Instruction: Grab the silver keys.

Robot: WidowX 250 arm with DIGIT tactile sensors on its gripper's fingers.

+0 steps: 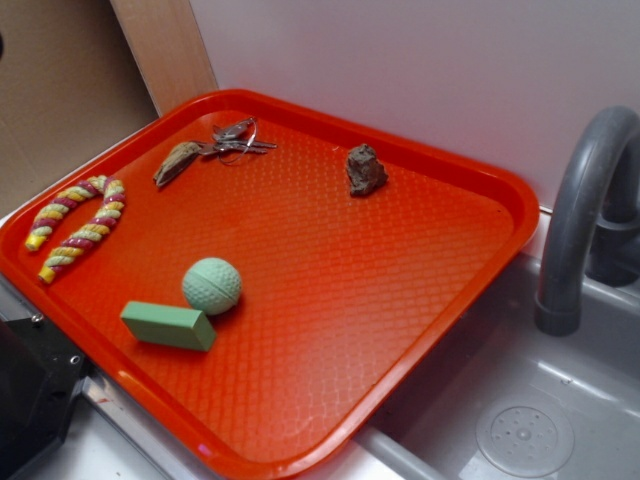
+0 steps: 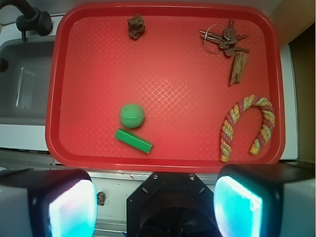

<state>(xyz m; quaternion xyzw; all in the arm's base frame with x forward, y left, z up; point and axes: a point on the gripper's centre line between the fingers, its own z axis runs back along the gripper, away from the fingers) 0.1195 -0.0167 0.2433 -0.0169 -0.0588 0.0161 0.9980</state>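
End effector [image 2: 155, 197] hangs high over the near edge of the tray [image 2: 163, 79], fingers spread wide and empty, a good lookout. The keys [image 2: 224, 39] lie in the far right corner, touching the bark [image 2: 238, 68], so the approach looks tight.

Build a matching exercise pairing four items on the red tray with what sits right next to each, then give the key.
Things:
1. silver keys
2. green ball
3. brown rock
4. rope horseshoe

Neighbours:
A. touching the green block
B. alone near the faucet-side rim
C. beside the brown bark piece
D. curved, open end toward the end effector

Pairs: 1-C, 2-A, 3-B, 4-D
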